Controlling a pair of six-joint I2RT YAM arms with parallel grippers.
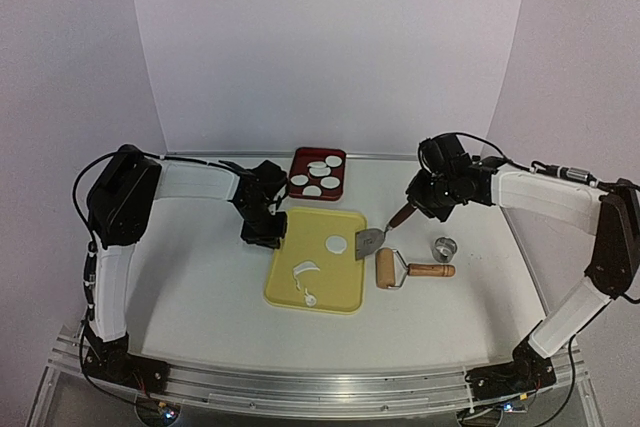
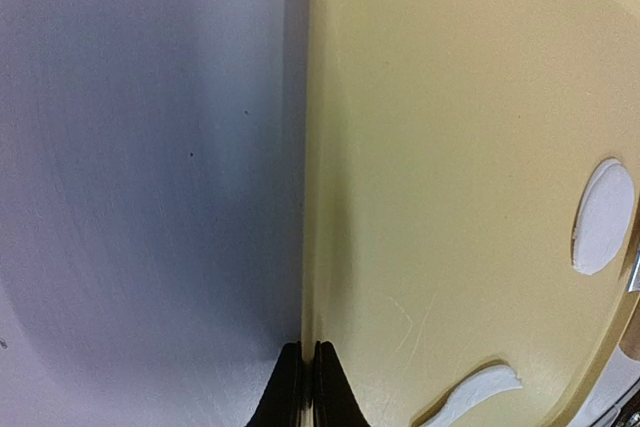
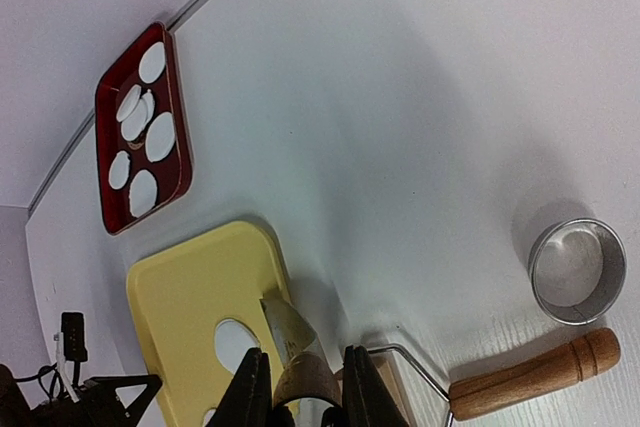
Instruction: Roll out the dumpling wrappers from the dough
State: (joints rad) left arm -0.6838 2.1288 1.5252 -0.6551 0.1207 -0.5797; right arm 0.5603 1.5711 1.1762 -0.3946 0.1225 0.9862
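White table (image 1: 200, 282), red tray (image 1: 306, 154) of dumpling wrappers (image 1: 318, 170), left hand (image 1: 268, 239) together, right hand (image 3: 305, 379) clamped on scraper (image 1: 370, 240)

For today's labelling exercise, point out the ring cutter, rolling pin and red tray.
ring cutter (image 3: 535, 282): right wrist view, metal rim.
rolling pin (image 3: 535, 375): right wrist view, wooden handle.
red tray (image 3: 110, 127): right wrist view, bare floor.

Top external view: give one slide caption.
Left gripper clamps yellow plastic board; right gripper holds metal scraper beside round white dough disc.

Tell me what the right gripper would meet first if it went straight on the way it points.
Probably the lone wrapper on the yellow board: the right gripper's scraper aims there, though depth is unclear.
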